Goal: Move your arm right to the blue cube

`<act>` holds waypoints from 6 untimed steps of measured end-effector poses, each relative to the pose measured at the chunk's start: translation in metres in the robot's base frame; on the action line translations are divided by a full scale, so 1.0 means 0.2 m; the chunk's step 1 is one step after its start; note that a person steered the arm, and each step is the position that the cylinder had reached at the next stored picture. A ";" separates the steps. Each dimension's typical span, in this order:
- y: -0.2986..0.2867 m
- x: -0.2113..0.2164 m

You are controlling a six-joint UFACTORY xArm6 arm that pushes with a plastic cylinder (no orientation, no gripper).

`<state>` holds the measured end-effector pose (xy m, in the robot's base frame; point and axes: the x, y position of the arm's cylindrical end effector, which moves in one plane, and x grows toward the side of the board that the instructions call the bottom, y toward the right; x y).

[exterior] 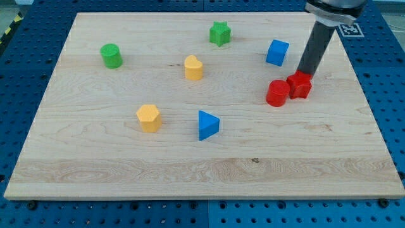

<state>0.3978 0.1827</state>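
Two red blocks touching on wooden counter; my tip just behind them, right of blue cube. No claw fitted.

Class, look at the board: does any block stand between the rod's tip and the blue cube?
Nothing visible does. My tip sits just right of the blue cube, bare wood between them; the two red blocks lie below that gap.

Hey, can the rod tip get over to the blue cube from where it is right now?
Probably yes: my tip sits just behind the red blocks, and bare board separates it from the blue cube.
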 end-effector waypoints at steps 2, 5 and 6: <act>0.11 -0.09; 0.15 -0.43; -0.13 -0.43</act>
